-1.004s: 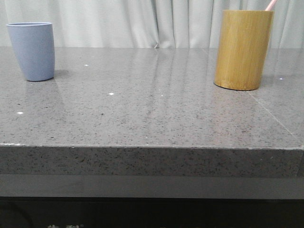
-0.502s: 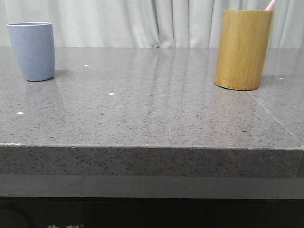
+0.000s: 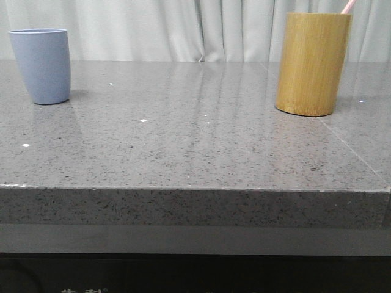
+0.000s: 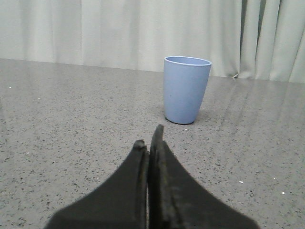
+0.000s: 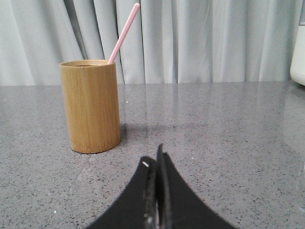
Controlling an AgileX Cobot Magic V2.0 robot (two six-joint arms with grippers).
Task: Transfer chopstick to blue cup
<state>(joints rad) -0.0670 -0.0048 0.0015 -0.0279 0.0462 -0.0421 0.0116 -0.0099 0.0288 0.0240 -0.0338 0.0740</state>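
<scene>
The blue cup stands at the far left of the grey table; it also shows in the left wrist view. A pale-pink chopstick leans out of the bamboo cylinder at the far right, with only its upper end visible. The cylinder also shows in the right wrist view. My left gripper is shut and empty, low over the table, short of the cup. My right gripper is shut and empty, short of the cylinder and to its right. Neither gripper appears in the front view.
The grey speckled table has its front edge close to the camera. White curtains hang behind it. A white object stands at the edge of the right wrist view.
</scene>
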